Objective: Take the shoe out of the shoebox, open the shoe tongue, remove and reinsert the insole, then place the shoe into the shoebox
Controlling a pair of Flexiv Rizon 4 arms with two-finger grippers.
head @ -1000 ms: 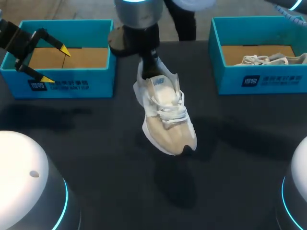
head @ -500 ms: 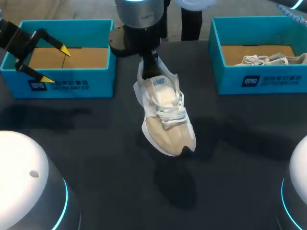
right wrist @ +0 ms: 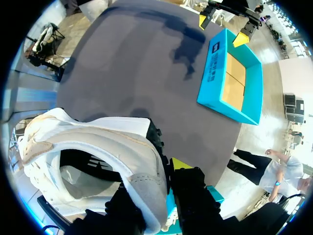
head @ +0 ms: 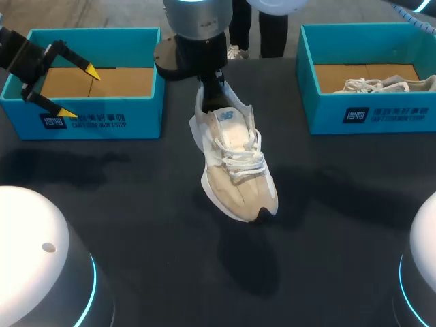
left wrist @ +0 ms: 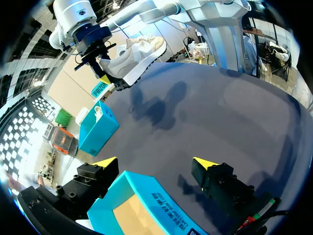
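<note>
A beige and white sneaker (head: 235,167) hangs over the middle of the dark table with its toe tipped down toward the front. My right gripper (head: 214,80) is shut on its heel collar. In the right wrist view the heel (right wrist: 142,186) sits clamped between the fingers. Out at the left, my left gripper (head: 77,91) stands open above the front wall of the left teal shoebox (head: 102,121), holding nothing. The left wrist view has that box (left wrist: 146,205) under the open gripper (left wrist: 155,164), with the shoe (left wrist: 134,56) far ahead.
The left box shows only its bare cardboard floor. A second teal shoebox (head: 368,112) at the back right holds another pale sneaker (head: 381,84). Two white arm bases fill the front corners. The shoe's shadow lies on the tabletop (head: 136,204).
The hanging shoe has barely shifted. Both grippers keep their places and their states.
</note>
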